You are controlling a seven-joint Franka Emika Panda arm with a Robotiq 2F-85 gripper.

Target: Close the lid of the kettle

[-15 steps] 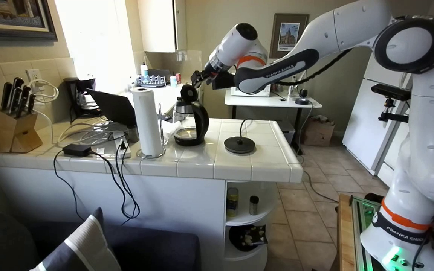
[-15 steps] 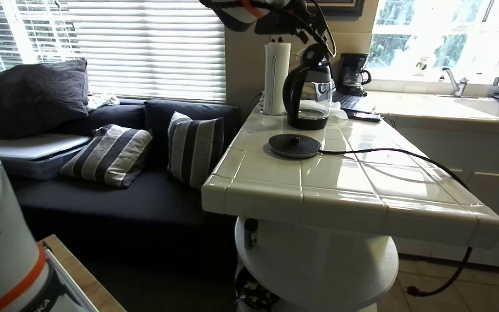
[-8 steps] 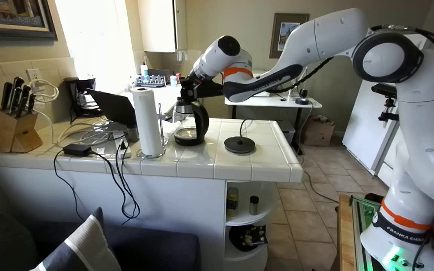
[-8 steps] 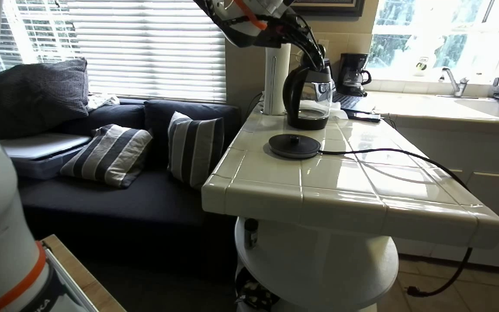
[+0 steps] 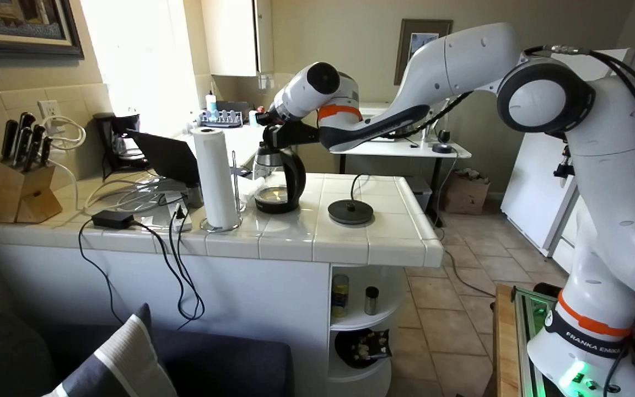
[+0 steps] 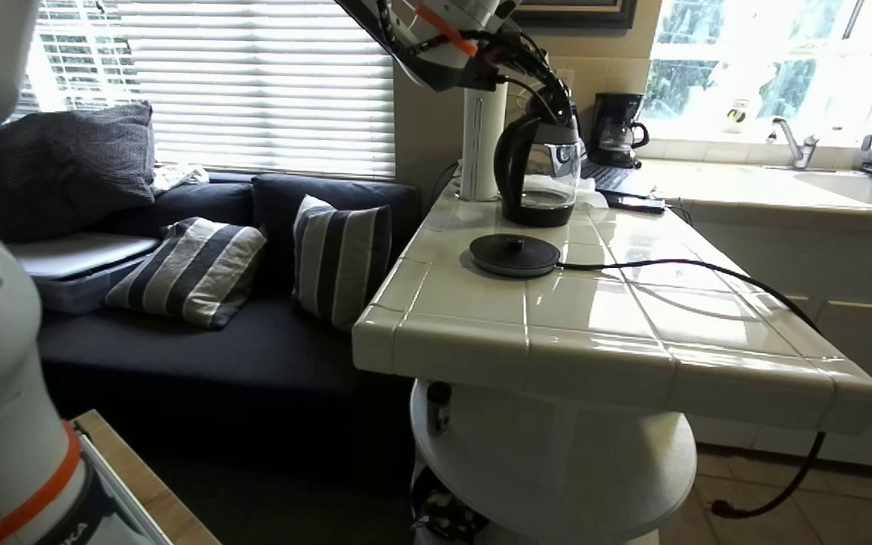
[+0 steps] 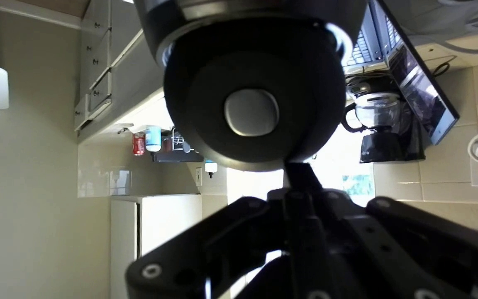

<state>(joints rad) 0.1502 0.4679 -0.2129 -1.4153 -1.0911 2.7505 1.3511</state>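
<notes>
The kettle (image 5: 294, 182), with glass body, black handle and black base, stands upright on the tiled counter (image 5: 339, 248). My gripper (image 5: 269, 139) is right at its top in both exterior views and covers the lid there. Close up in the wrist view, the lid (image 7: 206, 99) shows as a round dark face with a silver button, the kettle's metal collar beyond it at the picture's top. My gripper (image 7: 301, 182) is shut, its fingertips pressed together at the lid's edge with nothing seen between them. Whether they touch the lid, and how far it is tilted, I cannot tell.
Close beside the kettle rises a white paper-towel roll (image 5: 217, 179). A flat black disc (image 6: 515, 255) with a short stem and cord (image 6: 678, 262) lies towards the counter's end. An open laptop (image 5: 166, 157) and a coffee maker (image 6: 618, 129) stand farther back.
The gripper has come down and across onto the kettle's top, and its jaws have shut. The lid, seen raised one second ago, is now covered by the gripper in the exterior views.
</notes>
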